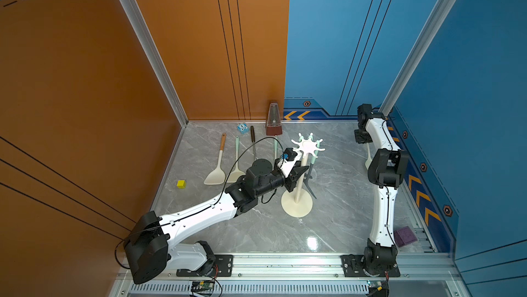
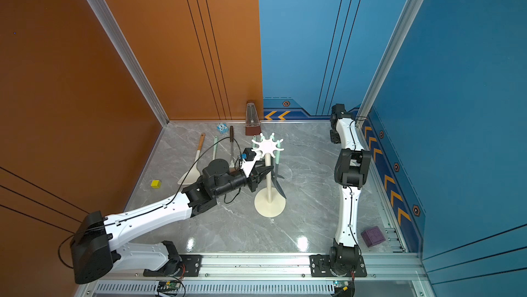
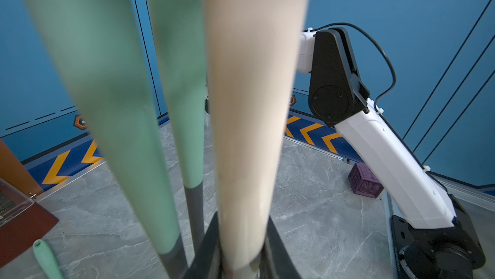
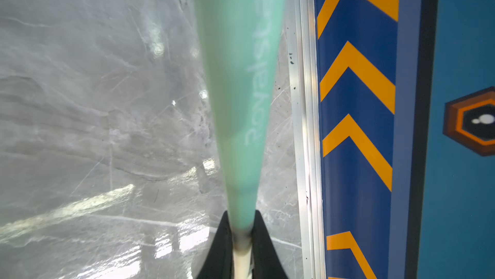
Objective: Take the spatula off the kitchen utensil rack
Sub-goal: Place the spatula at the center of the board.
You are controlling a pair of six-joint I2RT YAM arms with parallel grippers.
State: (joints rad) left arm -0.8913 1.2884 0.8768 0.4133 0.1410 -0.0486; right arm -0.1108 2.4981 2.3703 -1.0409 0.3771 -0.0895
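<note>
**A:** Where is the spatula?

**B:** I take it to be the tool with the mint-green plastic handle and cream neck [image 4: 241,90], and it is off the rack. The right gripper [image 4: 242,217] is clamped on that cream neck. In a top view it sits at the right of the frame, at the tabletop's edge, tucked against the right arm. Only a cream sliver [image 1: 368,159] of it shows there.

**A:** How does it lie to the claw?

**B:** Crosswise to the jaws. Its long axis runs alongside the blue wall with orange chevrons [image 4: 356,77], which in a top view means up and down the frame. The cream end points down-frame. The handle is hidden behind the arm there and should point up-frame. I cannot tell whether it is level or tilted, nor whether it touches the grey marble tabletop [image 1: 342,195].

**A:** And the rack?

**B:** The tall cream kitchen utensil rack [image 1: 296,205], with a round base, thin pole and white star crown, stands upright mid-frame, well apart from the spatula. The left gripper [image 3: 242,217] is closed around its pole partway up, steadying it, I judge.

**A:** Anything hanging from it?

**B:** Two tools with mint handles and dark grey shafts [image 3: 107,90] hang straight down just beside the pole. If one of those were the spatula meant, the task would not yet be done, and I cannot rule that out.

**A:** Next move?

**B:** Probably the right arm's, since it is the holder: lower the spatula along the wall and let go. Several loose utensils [image 1: 214,178] lie at the frame's left, far from it.
</note>
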